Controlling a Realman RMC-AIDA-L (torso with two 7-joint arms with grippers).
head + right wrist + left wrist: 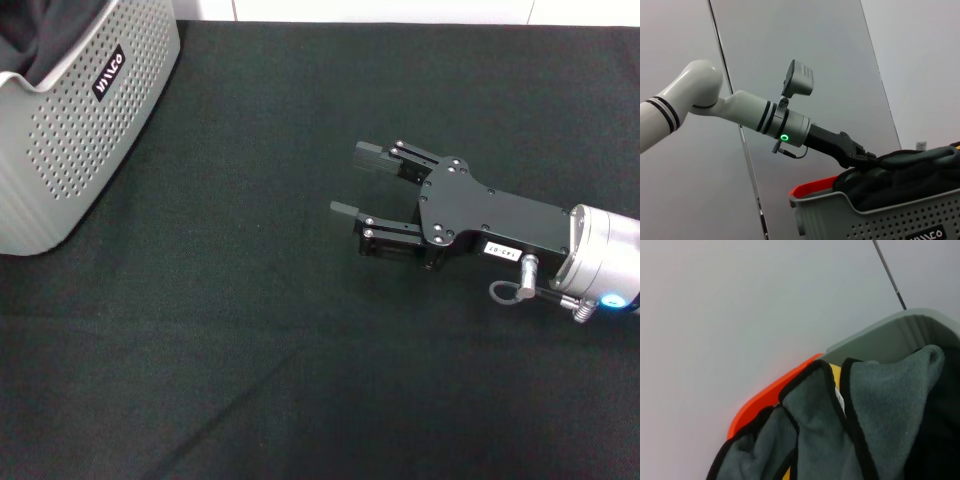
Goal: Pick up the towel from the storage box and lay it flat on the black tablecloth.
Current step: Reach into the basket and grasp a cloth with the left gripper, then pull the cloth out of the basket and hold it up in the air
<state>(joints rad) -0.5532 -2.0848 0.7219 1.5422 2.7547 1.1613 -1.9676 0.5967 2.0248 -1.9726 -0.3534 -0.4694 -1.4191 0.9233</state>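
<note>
The light grey storage box (pixel 70 130) stands at the far left corner of the black tablecloth (pixel 250 330). The towel (pixel 40 30) is bunched inside it and heaps above the rim. In the left wrist view the towel (pixel 880 405) shows its grey side, black trim, a strip of yellow and a small white tag, close to the camera. In the right wrist view my left gripper (pixel 862 156) reaches down into the towel (pixel 905 175) over the box (pixel 880 220), its tip buried in the cloth. My right gripper (pixel 354 181) hovers open over the tablecloth's middle right, holding nothing.
An orange-red part forms a stretch of the box's rim (pixel 890 335), also visible in the right wrist view (pixel 810 190). A pale wall rises behind the table. The tablecloth spreads wide in front of and beside the box.
</note>
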